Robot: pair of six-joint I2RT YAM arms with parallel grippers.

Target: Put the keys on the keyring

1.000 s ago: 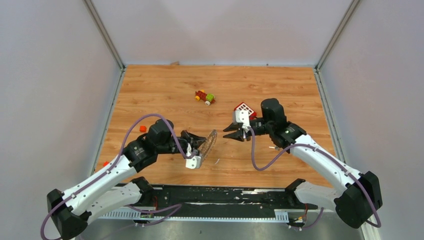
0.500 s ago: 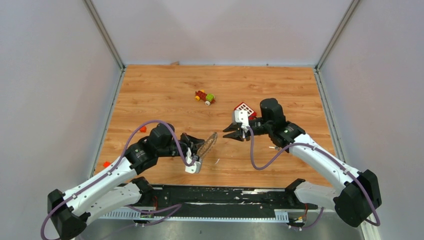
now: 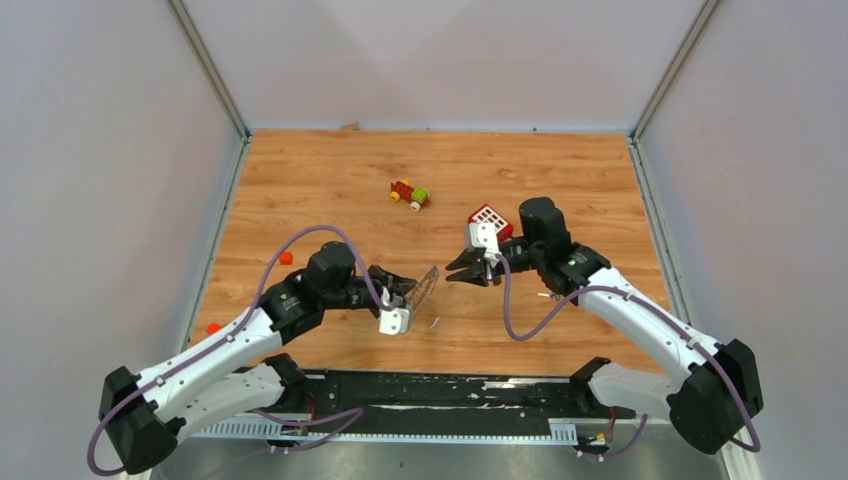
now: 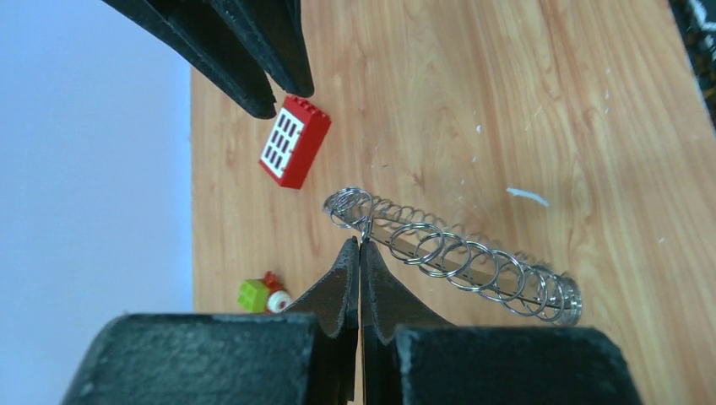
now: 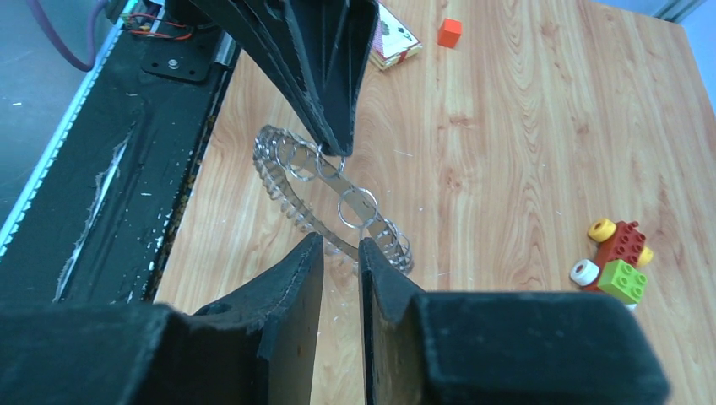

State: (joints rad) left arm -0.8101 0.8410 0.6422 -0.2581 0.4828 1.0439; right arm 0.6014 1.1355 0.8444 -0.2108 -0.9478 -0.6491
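Over the table's near middle: keyring (image 3: 425, 287), a metal band strung with small wire loops. It is tilted on edge between the two grippers, and whether its low end touches the wood cannot be told.
Left gripper (image 4: 360, 245): jaws pressed together on the keyring's rim, at the end where the loops bunch.
Right gripper (image 5: 340, 246): jaws a narrow slit apart, with wood showing through the gap and nothing visibly gripped. Its tips point at the keyring, just beside it and not touching.
Red block (image 3: 490, 217): white-squared face up, lying on the table (image 3: 560, 170) just behind the right gripper.
Toy (image 3: 411, 194): red, yellow and green, toward the middle of the far edge.
Orange cube (image 3: 285, 257): near the left edge, beside the left arm.
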